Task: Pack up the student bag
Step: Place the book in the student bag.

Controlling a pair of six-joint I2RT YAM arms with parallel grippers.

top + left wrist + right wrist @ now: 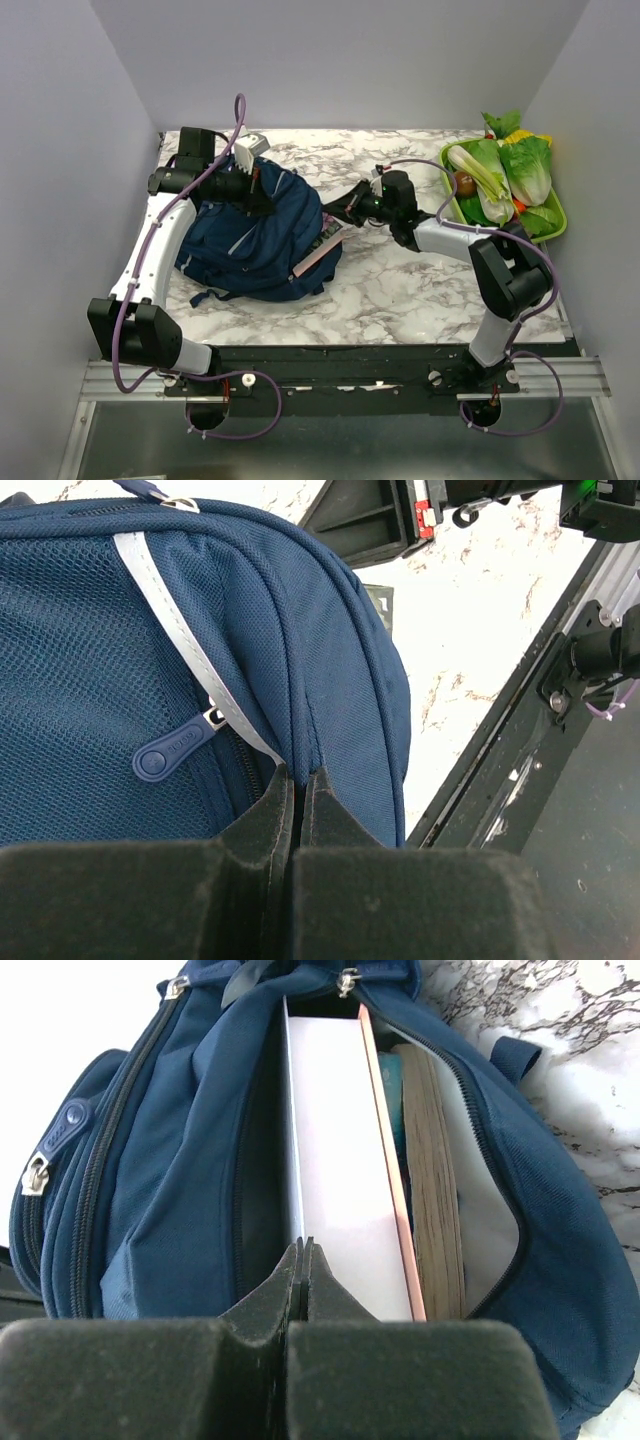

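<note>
Both arms share one build. The left arm (150,245) and the right arm (447,236) have white tubular links between bulky black joint housings, and each is trailed by a purple cable (241,110) that loops below its black base. In the wrist views, the left tool (300,780) and right tool (302,1252) are matte black with a grainy, foam-like surface, and their fingers taper to wedge tips.

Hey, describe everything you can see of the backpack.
The backpack is navy woven fabric with mesh, a grey stripe and zippers, lying on the left half of the marble table. Its main compartment is unzipped, holding a pink-edged book and a thinner tan-paged book. The left end effector pinches a fabric fold.
</note>
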